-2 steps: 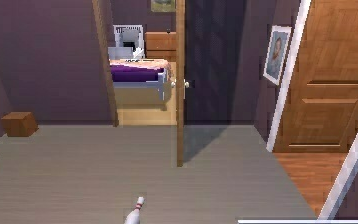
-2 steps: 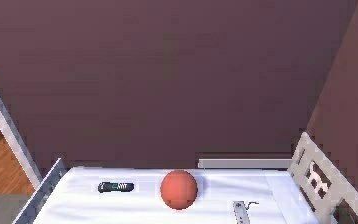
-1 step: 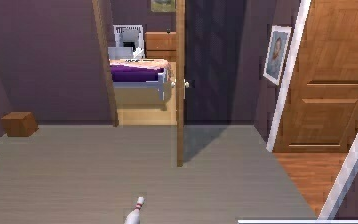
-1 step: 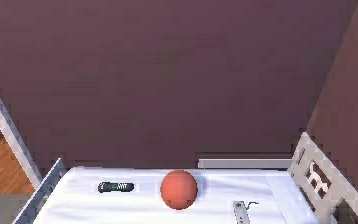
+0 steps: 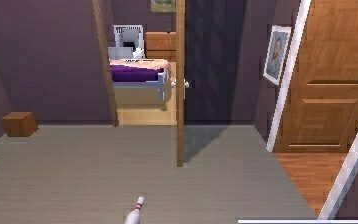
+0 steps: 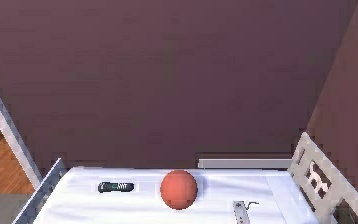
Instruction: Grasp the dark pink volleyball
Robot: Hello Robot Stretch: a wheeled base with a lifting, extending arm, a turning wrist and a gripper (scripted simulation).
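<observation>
Aim for the ball (image 6: pixel 178 189): round, reddish pink, smooth-looking. Sits on a white bed (image 6: pixel 87 205), low in the arm side view and just left of its middle, well in from the bed's sides.

Should handle as light and air-filled, firm with slight give, not fragile. Likely slick on its skin and ready to roll across soft bedding at the least nudge. Best taken across the widest girth, at mid-height on two opposite sides, coming in level and centred so as not to squirt it away.

Cannot tell the claw's state from these views. Cannot place the ball against the claw either: over, beside or short of it, all unknown. As a judgement only: probably calls for matching lift to the ball's mid-height, then reaching out squarely toward it.

Around the ball, likewise unplaced against the claw: a dark remote (image 6: pixel 115 187) near it toward the view's left, not touching; a small grey gadget (image 6: pixel 241 211) with a thin wire toward lower right, apart from it; a pale rail (image 6: pixel 245 160) behind, along the maroon wall (image 6: pixel 177 70).

In the forward view: grey floor (image 5: pixel 77 170) with a white pin (image 5: pixel 135 212) near the bottom edge, a brown box (image 5: pixel 19 123) at left, a wooden door (image 5: pixel 332 75) at right with a framed picture (image 5: pixel 277 53) beside it.
</observation>
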